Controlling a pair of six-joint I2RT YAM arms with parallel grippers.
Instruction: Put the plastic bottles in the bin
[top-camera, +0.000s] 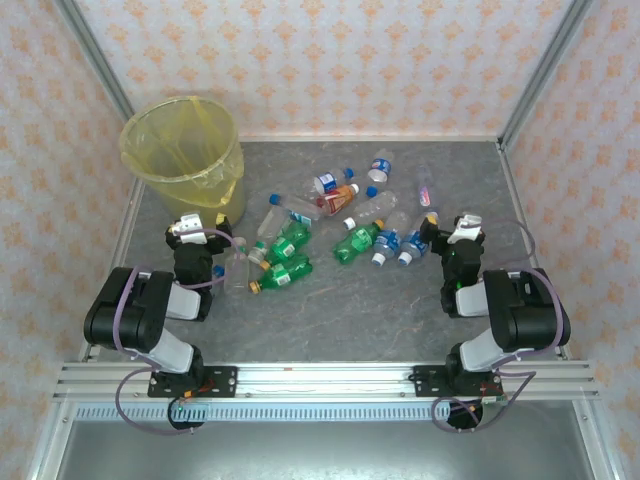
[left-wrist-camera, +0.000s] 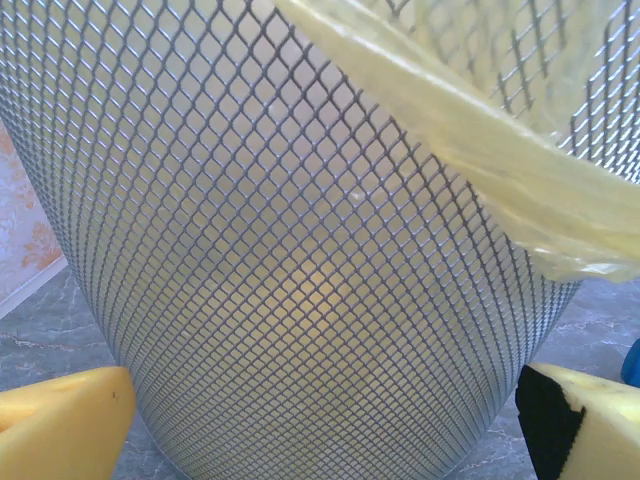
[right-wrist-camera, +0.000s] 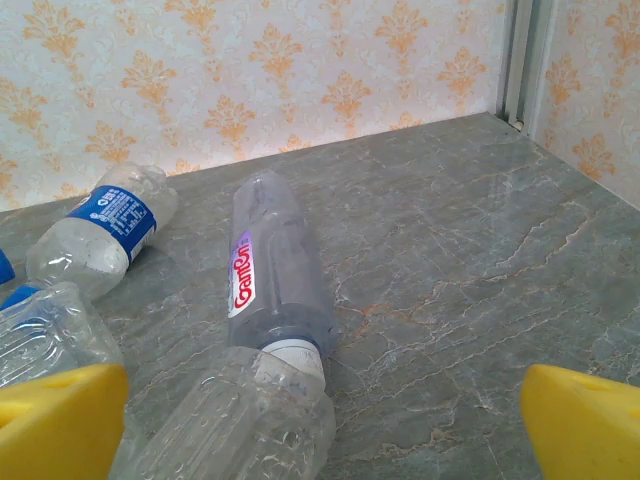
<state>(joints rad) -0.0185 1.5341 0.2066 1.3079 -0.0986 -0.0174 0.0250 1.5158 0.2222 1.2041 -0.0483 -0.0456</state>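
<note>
The bottles (top-camera: 357, 241) lie scattered across the middle of the worktop (top-camera: 340, 310), to the right of the bin (top-camera: 150, 170) at the far left corner. The left fingers (left-wrist-camera: 60, 425) stand wide apart, empty, facing the bin's mesh wall. The right fingers (right-wrist-camera: 60, 420) gape wide too, empty, with a clear bottle (right-wrist-camera: 240, 420) lying low between them.

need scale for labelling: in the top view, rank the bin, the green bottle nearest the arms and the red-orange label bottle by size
1. bin, far largest
2. green bottle nearest the arms
3. red-orange label bottle, slightly shorter, but those two are close
</note>
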